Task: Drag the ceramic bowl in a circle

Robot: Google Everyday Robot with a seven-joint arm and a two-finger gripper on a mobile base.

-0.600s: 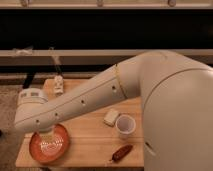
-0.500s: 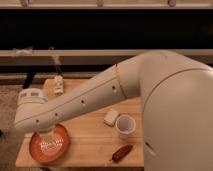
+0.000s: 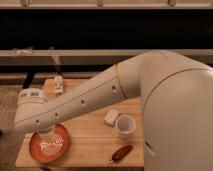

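The ceramic bowl (image 3: pixel 49 144), a wide shallow orange-red dish with pale rings inside, sits at the front left corner of the wooden table (image 3: pixel 90 140). My gripper (image 3: pixel 47 136) reaches down into the bowl from the white arm (image 3: pixel 85 102) that crosses the table from the right. The wrist hides the far part of the bowl.
A small white cup (image 3: pixel 125 125) stands right of centre, with a pale block (image 3: pixel 111 116) beside it. A dark reddish-brown oblong item (image 3: pixel 121 153) lies near the front edge. A small white object (image 3: pixel 58 85) stands at the back left. A dark rail runs behind the table.
The bowl and the gripper have not moved. The other objects have not moved.
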